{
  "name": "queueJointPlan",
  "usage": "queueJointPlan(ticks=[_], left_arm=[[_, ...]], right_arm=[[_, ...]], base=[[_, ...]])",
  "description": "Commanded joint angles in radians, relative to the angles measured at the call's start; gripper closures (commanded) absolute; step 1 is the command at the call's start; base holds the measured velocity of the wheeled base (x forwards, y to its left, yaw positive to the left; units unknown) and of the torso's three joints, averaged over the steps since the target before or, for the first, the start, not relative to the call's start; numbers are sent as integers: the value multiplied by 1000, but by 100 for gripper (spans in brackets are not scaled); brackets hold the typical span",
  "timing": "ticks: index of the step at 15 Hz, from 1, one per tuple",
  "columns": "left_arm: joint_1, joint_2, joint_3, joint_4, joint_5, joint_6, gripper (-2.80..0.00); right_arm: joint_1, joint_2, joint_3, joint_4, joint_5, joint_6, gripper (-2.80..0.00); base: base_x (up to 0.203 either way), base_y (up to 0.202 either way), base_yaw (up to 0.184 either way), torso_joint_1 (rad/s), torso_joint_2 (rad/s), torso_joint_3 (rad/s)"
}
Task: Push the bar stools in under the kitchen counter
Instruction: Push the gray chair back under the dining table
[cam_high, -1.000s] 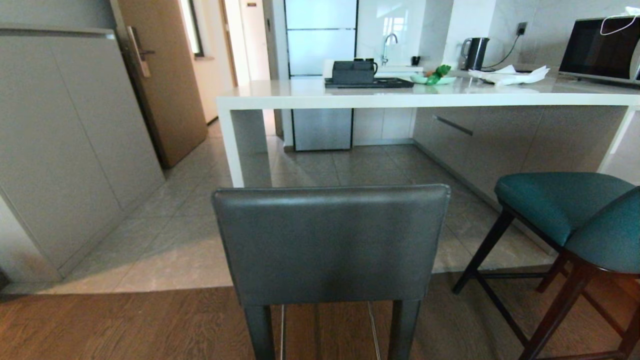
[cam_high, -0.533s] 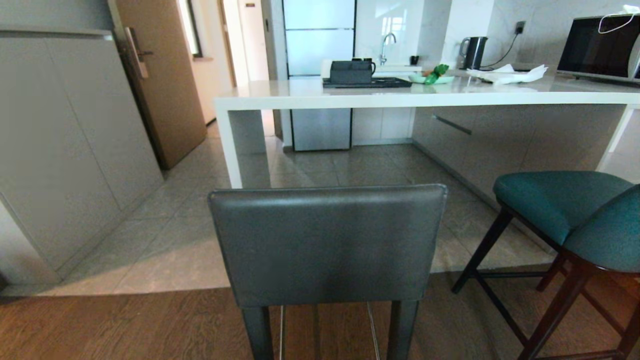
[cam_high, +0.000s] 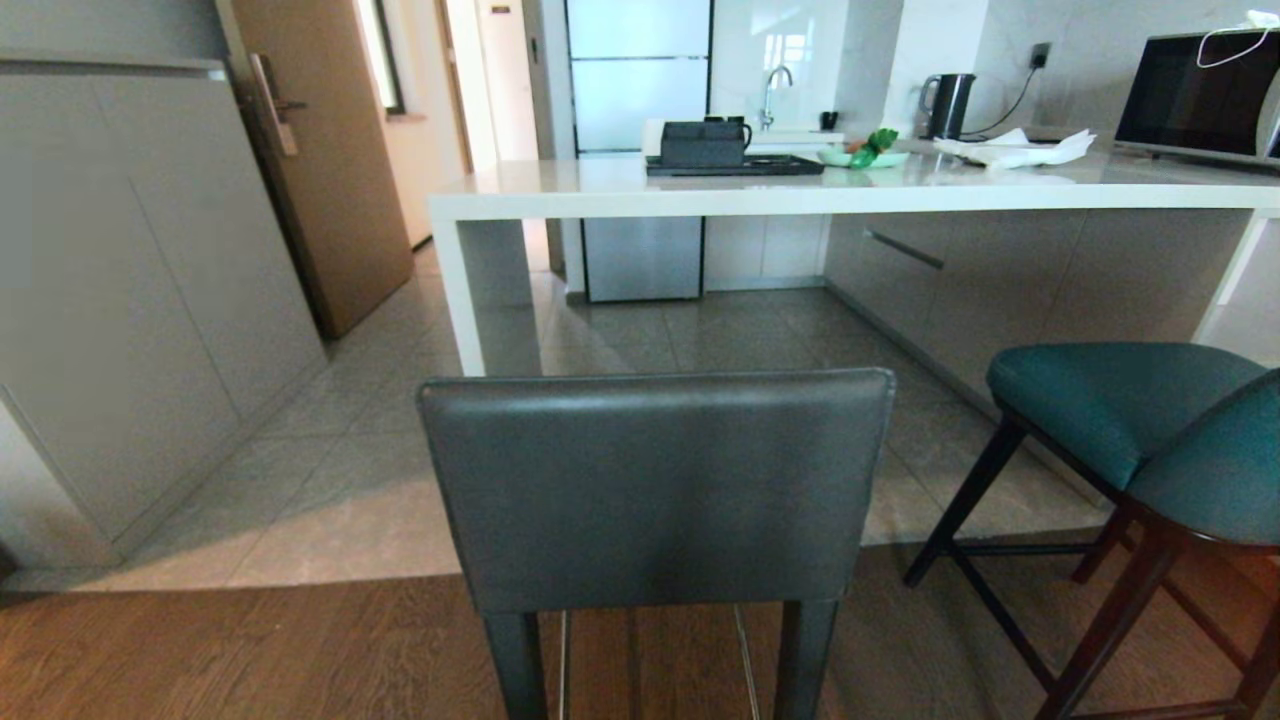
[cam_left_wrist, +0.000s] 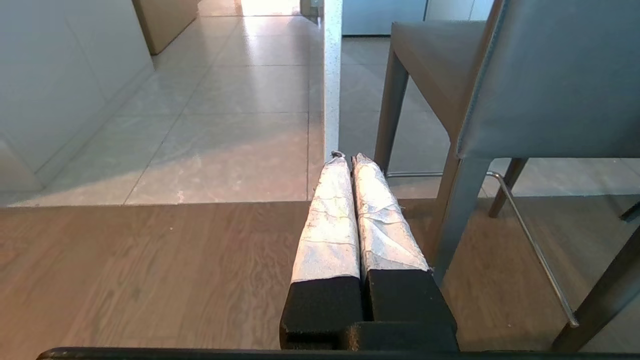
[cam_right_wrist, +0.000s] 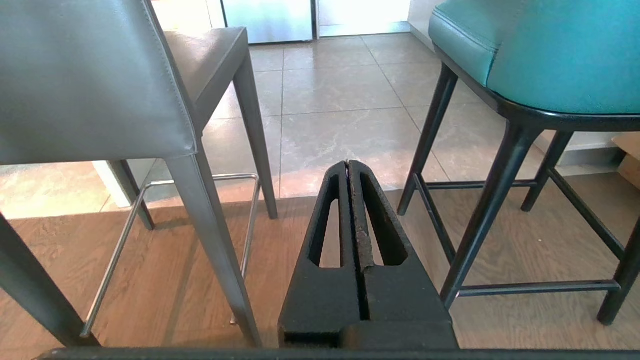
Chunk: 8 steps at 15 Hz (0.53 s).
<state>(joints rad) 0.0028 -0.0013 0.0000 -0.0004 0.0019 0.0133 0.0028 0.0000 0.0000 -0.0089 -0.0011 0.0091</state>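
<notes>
Grey stool (cam_high: 655, 480): dead ahead at 12 o'clock in the head view, its back turned to the robot, standing well short of the worktop (cam_high: 850, 190).
Teal stool (cam_high: 1130, 410): at about 2 o'clock, also out from under the worktop.
Left end effector (cam_left_wrist: 345, 159): clenched on nothing, low by the grey stool's left rear leg; the stool lies toward its 1 o'clock.
Right end effector (cam_right_wrist: 348, 164): clenched, empty, low in the gap between the two stools; grey at its 10 o'clock, teal at its 2 o'clock.
Push axis: straight toward 12 o'clock, under the worktop edge.
Nearer arm: for the grey stool, both about equally; for the teal, the right.
</notes>
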Motion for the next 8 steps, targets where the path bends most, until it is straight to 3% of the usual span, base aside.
queueJointPlan(ticks=[1, 3, 5, 8], left_arm=[[-1, -2, 3, -3, -8, 27, 0], [0, 0, -26, -13, -32, 64, 0], [0, 67, -135, 11, -91, 34, 0], [-21, 336, -254, -35, -123, -31, 0]], right_arm=[[0, 1, 2, 4, 3, -16, 0], [0, 4, -19, 3, 12, -20, 0], [1, 77, -101, 6, 20, 0, 0], [5, 304, -250, -12, 47, 78, 0]], base=[[0, 0, 0, 0, 0, 0], [0, 0, 0, 0, 0, 0], [0, 0, 0, 0, 0, 0], [0, 0, 0, 0, 0, 0]])
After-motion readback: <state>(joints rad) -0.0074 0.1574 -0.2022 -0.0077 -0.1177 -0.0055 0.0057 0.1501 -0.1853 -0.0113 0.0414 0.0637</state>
